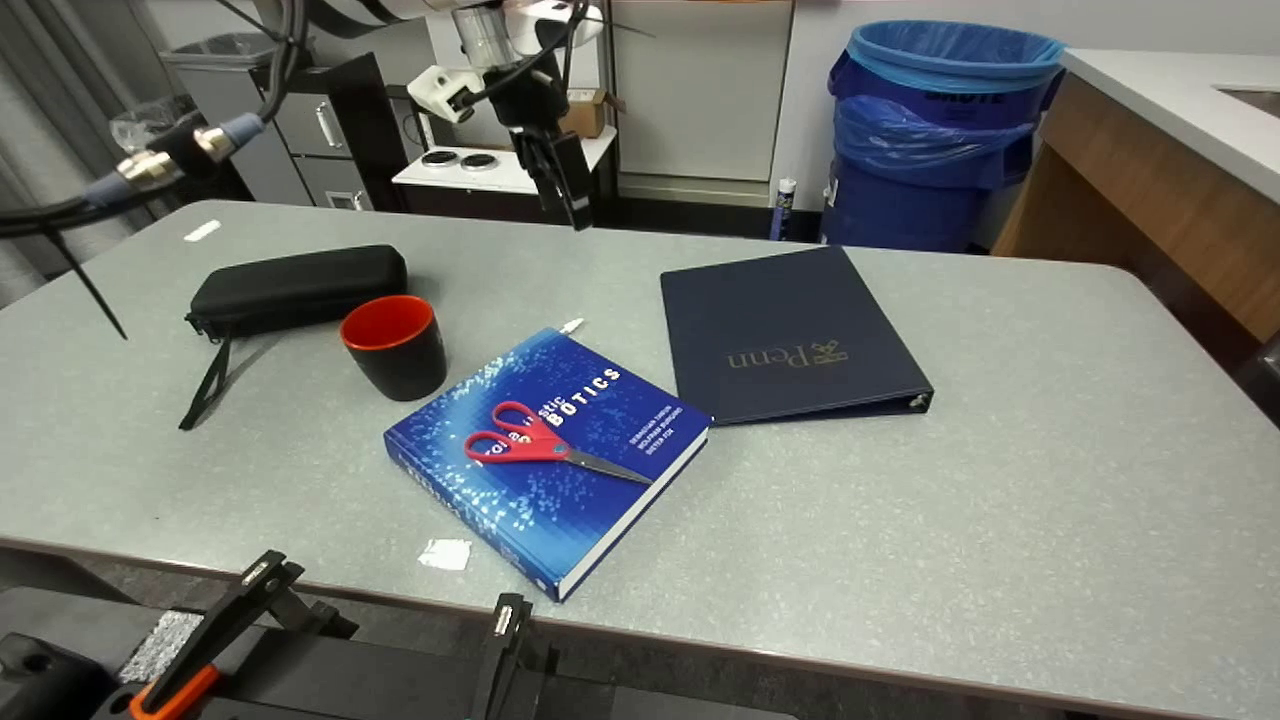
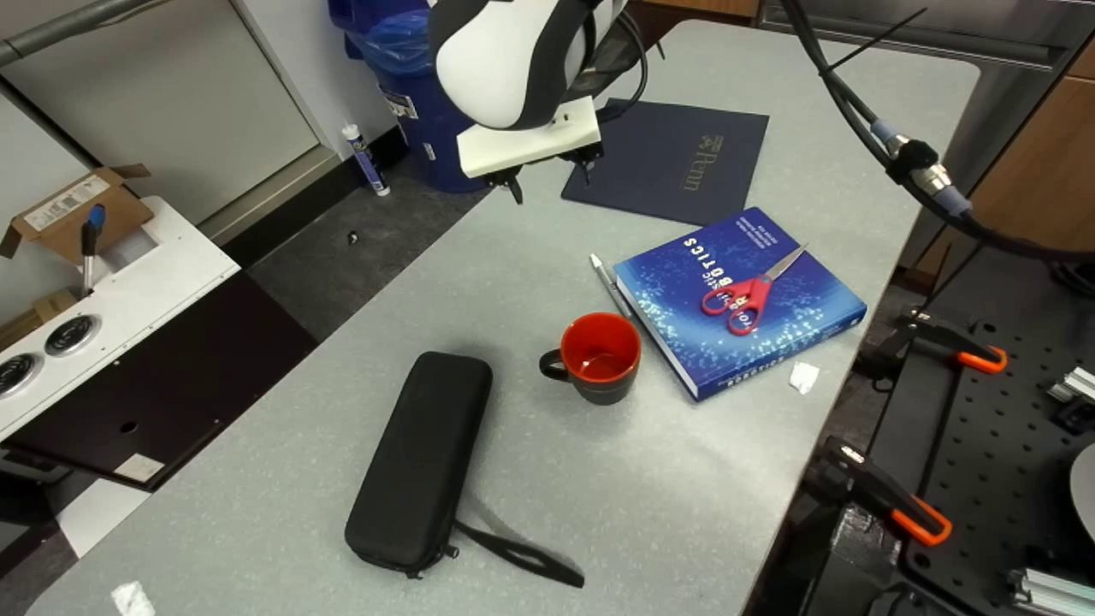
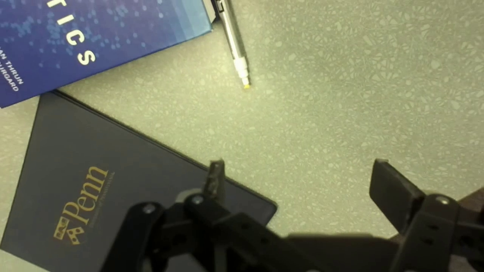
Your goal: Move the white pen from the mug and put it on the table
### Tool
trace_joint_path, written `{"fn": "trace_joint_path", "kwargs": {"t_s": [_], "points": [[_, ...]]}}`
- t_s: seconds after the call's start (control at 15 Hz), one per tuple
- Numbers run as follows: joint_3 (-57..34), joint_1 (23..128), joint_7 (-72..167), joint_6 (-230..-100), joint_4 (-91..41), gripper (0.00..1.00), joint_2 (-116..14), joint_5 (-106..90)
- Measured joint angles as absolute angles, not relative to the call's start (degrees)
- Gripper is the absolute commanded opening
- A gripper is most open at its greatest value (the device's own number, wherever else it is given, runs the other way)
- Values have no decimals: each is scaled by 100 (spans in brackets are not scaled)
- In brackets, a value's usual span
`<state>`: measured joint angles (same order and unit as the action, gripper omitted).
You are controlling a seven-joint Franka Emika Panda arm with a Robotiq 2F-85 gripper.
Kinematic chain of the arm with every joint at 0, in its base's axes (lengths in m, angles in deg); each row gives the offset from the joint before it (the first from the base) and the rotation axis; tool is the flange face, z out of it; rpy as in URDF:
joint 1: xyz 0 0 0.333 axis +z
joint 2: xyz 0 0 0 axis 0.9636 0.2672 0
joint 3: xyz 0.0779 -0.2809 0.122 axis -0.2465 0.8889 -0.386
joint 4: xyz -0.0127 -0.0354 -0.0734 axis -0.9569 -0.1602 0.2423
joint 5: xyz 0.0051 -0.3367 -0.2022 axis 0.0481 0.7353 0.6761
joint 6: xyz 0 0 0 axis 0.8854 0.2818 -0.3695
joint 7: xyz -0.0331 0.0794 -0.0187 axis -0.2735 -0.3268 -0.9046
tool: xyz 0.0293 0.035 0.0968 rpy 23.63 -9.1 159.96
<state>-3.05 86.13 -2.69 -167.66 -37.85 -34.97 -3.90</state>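
"White pen (image 3: 233, 41): any room?"

"On the table (image 3: 359, 87), just beside the blue book (image 3: 124, 26), with open room on the opposite side."

"And from the gripper (image 3: 298, 164)?"

"Well apart, with jaws spread wide near the table's edge."

**Objects resting on the light-grey table (image 1: 1050, 480)**

An upright mug (image 2: 601, 364), black outside and red within, stood between a black case (image 2: 419, 462) and a thick blue book (image 2: 676, 295). The white pen (image 3: 233, 39) lay along one edge of the book; a dark binder (image 1: 790, 325) lay just beside its corner. One white patch (image 1: 445, 554) lay near the book.
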Motion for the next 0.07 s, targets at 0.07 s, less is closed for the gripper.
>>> {"fn": "trace_joint_path", "kwargs": {"t_s": [0.07], "points": [[-320, 8613, -266, -16765, -3816, 100, -3532, -390]]}}
